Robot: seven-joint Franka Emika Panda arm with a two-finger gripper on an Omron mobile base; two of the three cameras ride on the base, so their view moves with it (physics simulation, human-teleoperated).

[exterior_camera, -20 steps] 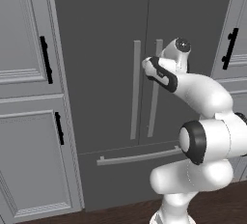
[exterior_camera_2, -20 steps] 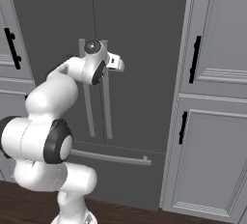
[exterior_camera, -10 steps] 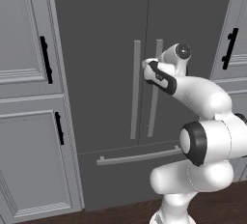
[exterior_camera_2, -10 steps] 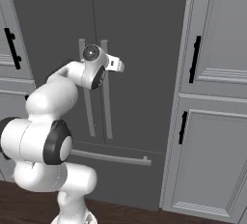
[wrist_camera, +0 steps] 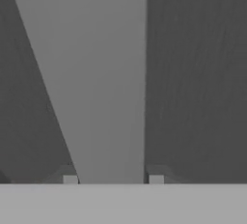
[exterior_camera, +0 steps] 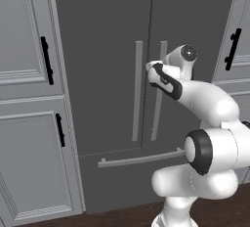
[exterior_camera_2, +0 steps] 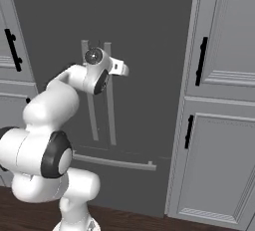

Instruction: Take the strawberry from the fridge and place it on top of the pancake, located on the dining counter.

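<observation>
Clamping done: your gripper (wrist_camera: 113, 179) has gone from wide open to shut on the right door handle (wrist_camera: 103, 83), which fills the centre of the hand view between the fingertips (wrist_camera: 70, 179). In the left base view the hand has moved in to the bar, centre frame. The pull to open the fridge (exterior_camera: 117, 25) has just begun; the strawberry should be inside. Handle: pale grey, smooth, flat-faced vertical bar. Doors: matte dark grey, flat. Flanking cabinets (exterior_camera: 29, 123): light grey, panelled.
</observation>
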